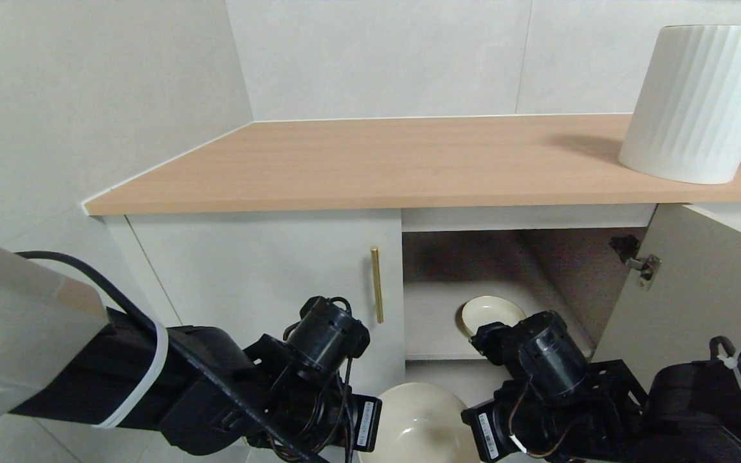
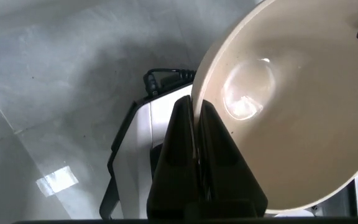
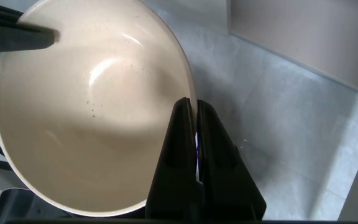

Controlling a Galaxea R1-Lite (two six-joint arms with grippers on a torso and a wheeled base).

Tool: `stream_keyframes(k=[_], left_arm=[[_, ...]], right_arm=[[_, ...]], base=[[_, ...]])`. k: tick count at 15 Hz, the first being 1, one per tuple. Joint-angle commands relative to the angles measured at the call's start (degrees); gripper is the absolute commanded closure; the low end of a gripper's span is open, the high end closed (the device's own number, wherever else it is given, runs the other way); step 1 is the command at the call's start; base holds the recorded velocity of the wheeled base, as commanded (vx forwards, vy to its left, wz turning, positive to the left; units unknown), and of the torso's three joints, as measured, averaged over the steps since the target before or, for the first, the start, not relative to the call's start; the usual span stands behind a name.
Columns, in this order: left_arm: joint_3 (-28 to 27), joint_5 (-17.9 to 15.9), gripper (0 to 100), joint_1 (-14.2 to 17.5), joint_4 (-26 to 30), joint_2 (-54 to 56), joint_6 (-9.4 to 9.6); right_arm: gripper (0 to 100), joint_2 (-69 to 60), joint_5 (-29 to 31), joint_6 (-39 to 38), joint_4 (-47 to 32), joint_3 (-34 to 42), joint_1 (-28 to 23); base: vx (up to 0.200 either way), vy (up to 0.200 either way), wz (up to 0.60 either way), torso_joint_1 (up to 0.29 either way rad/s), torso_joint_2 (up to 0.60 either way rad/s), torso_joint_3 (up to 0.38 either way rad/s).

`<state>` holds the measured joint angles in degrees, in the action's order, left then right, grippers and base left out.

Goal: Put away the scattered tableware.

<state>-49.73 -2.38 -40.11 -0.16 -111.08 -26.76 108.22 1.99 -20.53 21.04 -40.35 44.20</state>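
A cream bowl (image 1: 419,421) hangs low in front of the cabinet, held between both arms. My left gripper (image 2: 196,107) is shut on one side of the bowl's (image 2: 291,112) rim. My right gripper (image 3: 194,107) is shut on the opposite side of the bowl's (image 3: 92,106) rim. Its inside is empty and faces up. Inside the open cabinet compartment a second cream dish (image 1: 490,312) rests on the white shelf (image 1: 431,321), beyond the held bowl.
The cabinet's right door (image 1: 698,289) stands open to the right; the left door (image 1: 267,276) with a gold handle (image 1: 377,284) is closed. A wooden countertop (image 1: 377,161) above carries a tall white ribbed container (image 1: 698,99). Grey tiled floor (image 3: 303,137) lies below.
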Motion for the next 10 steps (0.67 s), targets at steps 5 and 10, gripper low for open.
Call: stream_keyframes(k=[5,10], left_arm=[[-0.1,0.0,0,0.0,-0.2,0.0,-0.14],[-0.1,0.0,0,0.0,-0.2,0.0,-0.22]], right_arm=[[100,0.4,-0.1,0.1,0.1,0.0,0.0],[100,2.5,2.9,2.7,-0.6,0.5,-0.2]], base=[[0.0,0.0,0.0,0.0,0.0,0.0],[0.0,0.0,0.0,0.0,0.0,0.0]])
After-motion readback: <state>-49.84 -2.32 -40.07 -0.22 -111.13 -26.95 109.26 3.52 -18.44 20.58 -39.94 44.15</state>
